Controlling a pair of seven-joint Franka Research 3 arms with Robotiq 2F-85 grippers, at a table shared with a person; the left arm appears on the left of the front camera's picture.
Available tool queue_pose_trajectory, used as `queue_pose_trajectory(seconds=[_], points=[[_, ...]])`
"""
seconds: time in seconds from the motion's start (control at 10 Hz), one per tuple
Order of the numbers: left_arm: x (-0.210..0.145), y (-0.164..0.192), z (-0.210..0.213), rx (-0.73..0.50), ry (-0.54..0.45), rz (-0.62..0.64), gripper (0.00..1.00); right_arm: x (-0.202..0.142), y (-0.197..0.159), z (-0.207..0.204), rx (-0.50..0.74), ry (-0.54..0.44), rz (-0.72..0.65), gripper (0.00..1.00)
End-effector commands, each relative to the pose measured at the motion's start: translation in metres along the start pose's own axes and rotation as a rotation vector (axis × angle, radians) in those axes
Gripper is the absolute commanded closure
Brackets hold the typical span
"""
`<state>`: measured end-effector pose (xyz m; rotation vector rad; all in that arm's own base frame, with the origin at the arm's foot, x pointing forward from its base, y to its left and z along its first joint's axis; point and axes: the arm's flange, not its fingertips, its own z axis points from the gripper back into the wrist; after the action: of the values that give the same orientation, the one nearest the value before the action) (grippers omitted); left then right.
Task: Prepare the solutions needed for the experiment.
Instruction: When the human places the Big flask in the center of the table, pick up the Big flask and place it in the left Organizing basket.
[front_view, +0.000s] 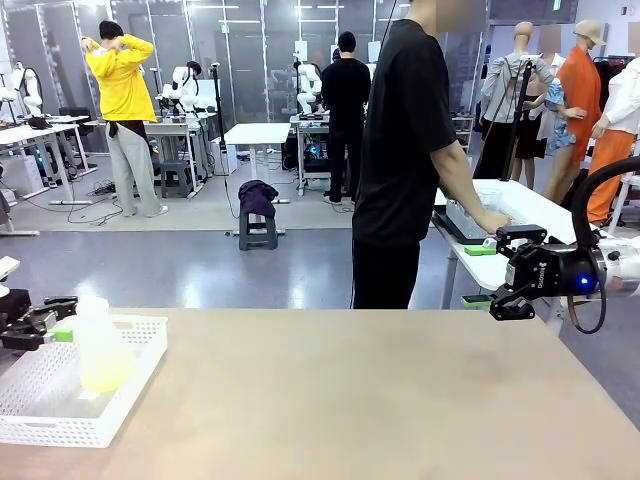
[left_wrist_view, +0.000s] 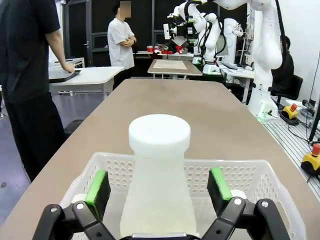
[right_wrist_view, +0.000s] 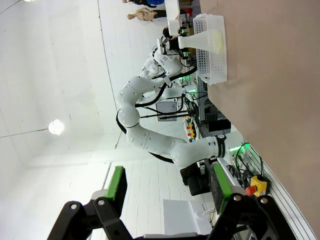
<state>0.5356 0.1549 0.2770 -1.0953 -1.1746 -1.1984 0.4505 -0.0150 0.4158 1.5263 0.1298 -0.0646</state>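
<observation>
The left gripper (left_wrist_view: 160, 192) is standing with its jaws wide apart, the green pads (left_wrist_view: 98, 186) flanking the frosted flask (left_wrist_view: 159, 200) on either side with clear gaps, so nothing is being gripped. In the front view the left gripper (front_view: 48, 320) is reaching in from the left edge, level with the flask's (front_view: 98, 345) neck. The flask is standing upright inside a white perforated basket (front_view: 130, 385) at the near left corner of the worktop (front_view: 380, 400), topped by a white round cap (left_wrist_view: 159, 132). The solutions (front_view: 103, 373) are sitting as a pale yellow layer in the flask's wide bottom; from the right wrist view the same yellow liquid (right_wrist_view: 217, 39) is showing through the flask wall, far across the worktop.

The right gripper (right_wrist_view: 167, 187) is holding its jaws apart on nothing, its green pads (right_wrist_view: 118, 182) pointing out over open space. In the front view the right gripper (front_view: 512, 290) is hovering off the right end of the worktop, above its far edge and well apart from the basket.

A person in black (front_view: 400, 150) is standing past the far edge of the worktop, turned away, with a hand (front_view: 495, 222) resting on a tray on another table behind.
</observation>
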Motion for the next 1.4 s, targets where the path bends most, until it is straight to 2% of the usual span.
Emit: queue_pose_trajectory(seconds=[0.0,0.2,0.3,1.0,1.1,1.3], points=[[0.007,-0.008,0.002,0.052,-0.016,0.026,0.00,0.000,0.001,-0.001,0.003,0.005,0.003,0.16],[0.008,-0.011,0.009,0.092,-0.055,0.062,0.00,0.000,0.001,-0.001,0.003,0.005,0.003,0.16],[0.001,-0.005,0.010,0.029,-0.008,0.011,0.00,0.000,0.001,-0.001,0.003,0.005,0.003,0.16],[0.001,-0.005,0.010,0.029,-0.008,0.011,0.00,0.000,0.001,-0.001,0.003,0.005,0.003,0.16],[0.000,-0.006,0.010,0.038,-0.017,0.026,0.00,0.000,0.001,-0.001,0.003,0.005,0.003,0.16],[0.011,-0.018,0.038,0.084,-0.049,0.198,0.00,0.000,0.001,-0.001,0.003,0.005,0.003,0.16]])
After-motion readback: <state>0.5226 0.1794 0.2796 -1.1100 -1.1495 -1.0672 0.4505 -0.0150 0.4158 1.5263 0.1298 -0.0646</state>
